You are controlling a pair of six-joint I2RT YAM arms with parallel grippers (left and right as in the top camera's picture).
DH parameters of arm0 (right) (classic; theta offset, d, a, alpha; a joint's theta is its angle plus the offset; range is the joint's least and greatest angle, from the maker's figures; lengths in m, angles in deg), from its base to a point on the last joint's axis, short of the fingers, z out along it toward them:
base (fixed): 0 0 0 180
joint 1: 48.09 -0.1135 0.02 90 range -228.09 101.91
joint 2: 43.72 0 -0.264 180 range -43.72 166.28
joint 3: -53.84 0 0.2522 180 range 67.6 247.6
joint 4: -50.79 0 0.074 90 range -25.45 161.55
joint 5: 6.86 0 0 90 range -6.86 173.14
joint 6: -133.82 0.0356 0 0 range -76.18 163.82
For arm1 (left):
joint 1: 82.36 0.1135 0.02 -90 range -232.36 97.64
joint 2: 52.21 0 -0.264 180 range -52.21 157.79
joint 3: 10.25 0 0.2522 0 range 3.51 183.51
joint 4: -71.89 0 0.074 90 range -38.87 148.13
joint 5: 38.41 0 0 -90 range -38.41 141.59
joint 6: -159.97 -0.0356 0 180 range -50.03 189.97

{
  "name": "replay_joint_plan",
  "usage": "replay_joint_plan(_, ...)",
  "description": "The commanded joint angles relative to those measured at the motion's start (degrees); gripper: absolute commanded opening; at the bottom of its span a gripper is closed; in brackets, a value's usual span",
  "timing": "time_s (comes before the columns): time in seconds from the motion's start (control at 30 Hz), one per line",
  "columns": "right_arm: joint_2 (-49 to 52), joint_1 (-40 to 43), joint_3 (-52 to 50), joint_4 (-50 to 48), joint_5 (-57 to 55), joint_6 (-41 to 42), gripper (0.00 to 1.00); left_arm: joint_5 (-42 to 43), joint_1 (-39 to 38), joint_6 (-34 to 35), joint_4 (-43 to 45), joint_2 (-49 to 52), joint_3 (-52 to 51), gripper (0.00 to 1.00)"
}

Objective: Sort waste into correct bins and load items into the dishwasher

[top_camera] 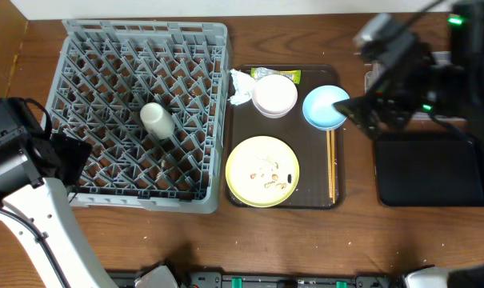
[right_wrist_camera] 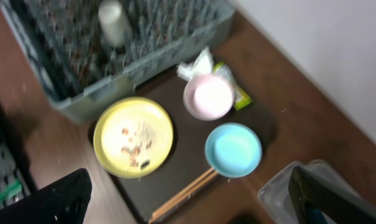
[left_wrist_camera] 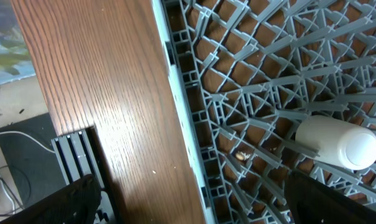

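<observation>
Left claw [left_wrist_camera: 200,208]: wide, empty, over the dish rack [top_camera: 202,36] edge.
Cream cup [top_camera: 156,118] lies in the rack: loaded.
Not yet done, all on brown tray [top_camera: 314,160]: napkin [top_camera: 240,86], wrapper [top_camera: 275,74], crumbed yellow plate [top_camera: 262,170], pink bowl [top_camera: 274,94], blue bowl [top_camera: 325,108], chopsticks [top_camera: 331,164].
Right claw [right_wrist_camera: 194,205]: wide, empty, above the tray.
Black bin [top_camera: 428,172] in plain view; clear tub [right_wrist_camera: 278,183] mostly hidden by the arm.

I see a wood-grain table [top_camera: 306,240] with a soft sheen. The rack [top_camera: 146,29] is grey moulded plastic, matt; the cup [top_camera: 156,118] is smooth and cream. The tray [top_camera: 242,128] looks like dark brown matt plastic. The yellow plate [top_camera: 243,172], blue bowl [top_camera: 325,108] and pink bowl [top_camera: 274,94] are smooth, slightly glossy. The napkin [top_camera: 242,86] is crumpled white paper, the wrapper [top_camera: 275,74] shiny film, the chopsticks [top_camera: 331,168] bare wood. The black bin [top_camera: 430,172] is matt plastic, the tub [right_wrist_camera: 287,183] clear plastic.
</observation>
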Motion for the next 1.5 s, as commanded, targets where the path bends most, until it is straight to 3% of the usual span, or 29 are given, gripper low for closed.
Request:
replay_joint_plan(0.0,5.25,-1.51,0.31,1.33,-2.45,-3.8,0.99,0.22,0.22,0.11,-0.39,-0.2,0.5,0.95)
replay_joint_plan(0.27,15.74,-2.73,0.17,-0.02,-0.37,-3.8,0.97,0.22,0.22,0.11,-0.35,-0.2,0.5,0.95)
replay_joint_plan(0.3,18.78,-2.73,0.15,-0.02,-2.71,-2.91,0.85,0.24,0.22,0.11,-0.35,-0.2,0.5,0.95)
replay_joint_plan(0.33,21.94,-2.95,0.13,0.0,-7.15,0.63,0.82,0.24,0.22,0.13,-0.33,-0.17,0.5,0.95)
replay_joint_plan(0.57,33.64,-6.23,0.11,0.26,-24.81,8.35,0.8,0.22,0.22,0.13,-0.11,-0.11,0.5,0.96)
replay_joint_plan(0.8,42.91,-12.39,0.11,0.07,-27.39,8.74,0.77,0.22,0.24,0.13,0.17,-0.11,0.5,0.96)
replay_joint_plan(1.0,49.0,-15.89,0.11,-2.91,-42.14,14.34,0.61,0.22,0.22,0.11,0.31,-0.11,0.5,0.96)
replay_joint_plan(1.23,50.1,-15.41,0.11,-3.63,-44.52,14.91,0.61,0.22,0.22,0.11,0.33,-0.11,0.5,0.96)
replay_joint_plan(1.33,50.18,-14.12,0.0,-3.74,-40.26,14.82,0.6,0.22,0.22,0.11,0.33,-0.11,0.5,0.96)
replay_joint_plan(1.47,50.18,-12.22,-0.79,-3.8,-35.71,14.16,0.44,0.22,0.22,0.11,0.31,-0.11,0.5,0.96)
